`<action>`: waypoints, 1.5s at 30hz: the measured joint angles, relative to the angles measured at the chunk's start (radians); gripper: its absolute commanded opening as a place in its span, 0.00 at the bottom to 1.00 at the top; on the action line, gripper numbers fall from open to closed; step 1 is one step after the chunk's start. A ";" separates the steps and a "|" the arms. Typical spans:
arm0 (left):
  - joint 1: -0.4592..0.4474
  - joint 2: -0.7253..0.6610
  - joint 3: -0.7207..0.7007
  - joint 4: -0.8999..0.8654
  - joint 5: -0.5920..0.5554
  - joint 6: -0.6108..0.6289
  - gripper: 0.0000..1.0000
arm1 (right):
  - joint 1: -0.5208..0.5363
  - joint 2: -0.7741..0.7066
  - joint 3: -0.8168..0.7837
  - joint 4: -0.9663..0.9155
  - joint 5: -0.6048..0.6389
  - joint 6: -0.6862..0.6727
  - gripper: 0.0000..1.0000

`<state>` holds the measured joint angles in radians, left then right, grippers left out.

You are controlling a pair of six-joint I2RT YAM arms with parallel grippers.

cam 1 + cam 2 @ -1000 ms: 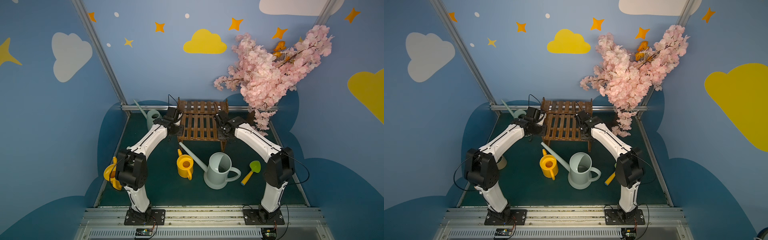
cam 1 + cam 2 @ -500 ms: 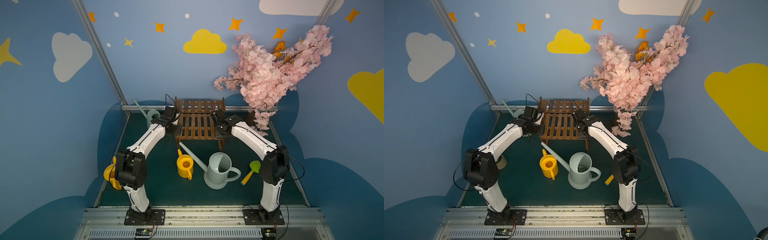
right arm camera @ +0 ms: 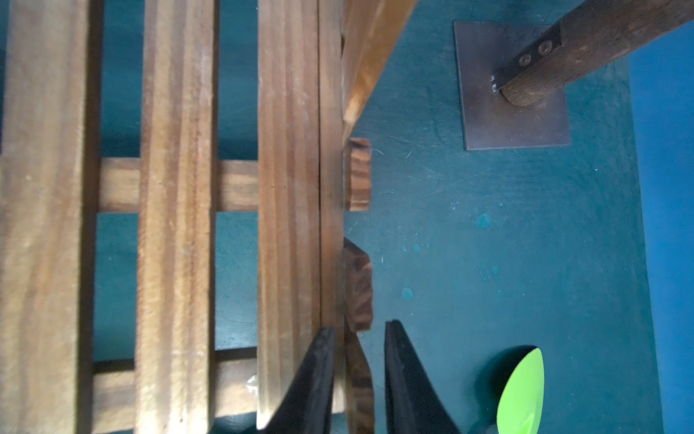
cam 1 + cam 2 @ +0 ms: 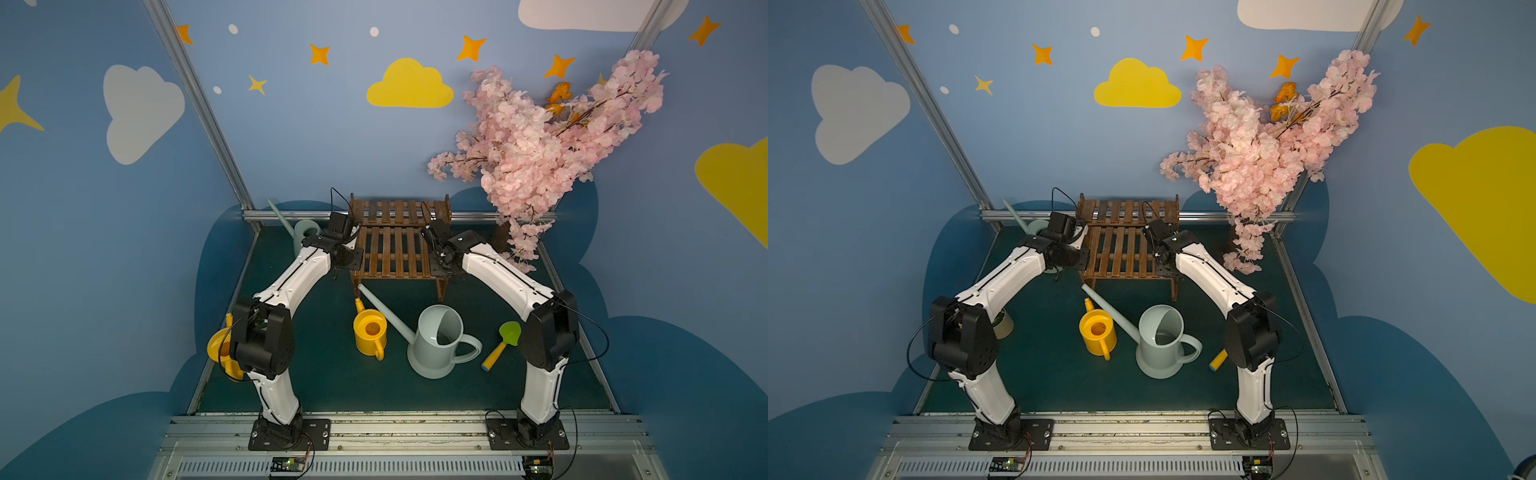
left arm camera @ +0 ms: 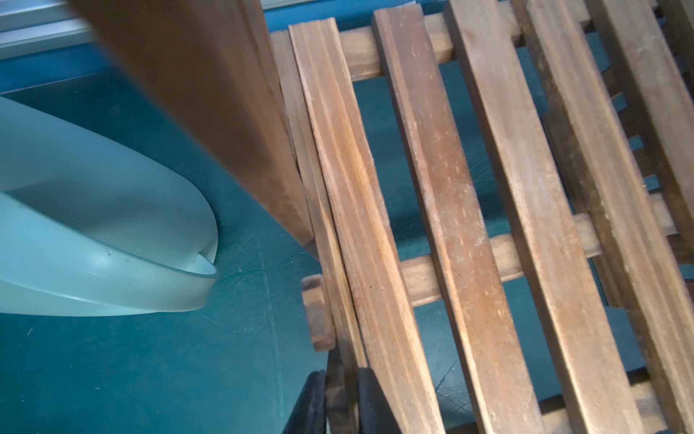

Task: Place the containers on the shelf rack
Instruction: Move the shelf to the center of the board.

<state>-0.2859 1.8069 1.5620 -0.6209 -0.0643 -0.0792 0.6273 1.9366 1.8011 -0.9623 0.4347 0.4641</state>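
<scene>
Edges first: got the dark-brown wooden two-tier slatted shelf rack (image 4: 395,253) parked at the back of the dark green mat (image 4: 332,386), upper tier close to the metal rail (image 4: 473,215). Hemmed in on both sides too: tall pale green plastic watering can (image 4: 305,232) with a long thin spout just beside its left side, and on the right the pink blossom tree (image 4: 540,137), with its brown square base plate (image 3: 514,112) near the rack's right leg. Plenty of open mat along the front edge though. More crowded in the middle: tall pale grey-blue plastic watering can (image 4: 436,345) upright there, long spout ending near the rack's front left corner (can't tell if touching), plus a small yellow plastic watering can (image 4: 370,332) upright just beside that spout. Spotted a second small yellow watering can (image 4: 216,347) at the mat's left edge, half hidden behind the left arm (image 4: 291,282). Green-and-yellow toy shovel (image 4: 505,340) lying near the right arm (image 4: 507,278). So all four cans down on the mat, none up on the rack yet

Now the tools. Got the left gripper (image 5: 342,372) pressed together on the rack's left side rail, wood pinched between the black fingers (image 5: 375,406). Got the right gripper (image 3: 360,325) only slightly parted, straddling the right side board: sliver of mat showing between the outer finger (image 3: 409,387) and the wood, so not clamping anything
</scene>
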 measured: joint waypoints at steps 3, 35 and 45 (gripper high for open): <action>0.000 0.003 0.003 -0.001 0.003 0.000 0.21 | 0.000 -0.003 0.000 0.005 -0.004 0.001 0.32; 0.002 -0.118 -0.002 -0.060 0.035 0.043 0.43 | 0.050 -0.349 -0.159 0.006 0.046 0.003 0.62; 0.004 -0.239 -0.050 -0.060 0.016 0.083 0.47 | 0.049 -0.631 -0.364 0.071 0.035 -0.070 0.84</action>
<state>-0.2817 1.5677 1.5124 -0.6807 -0.0479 0.0036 0.6765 1.3052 1.4372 -0.8909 0.4702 0.3943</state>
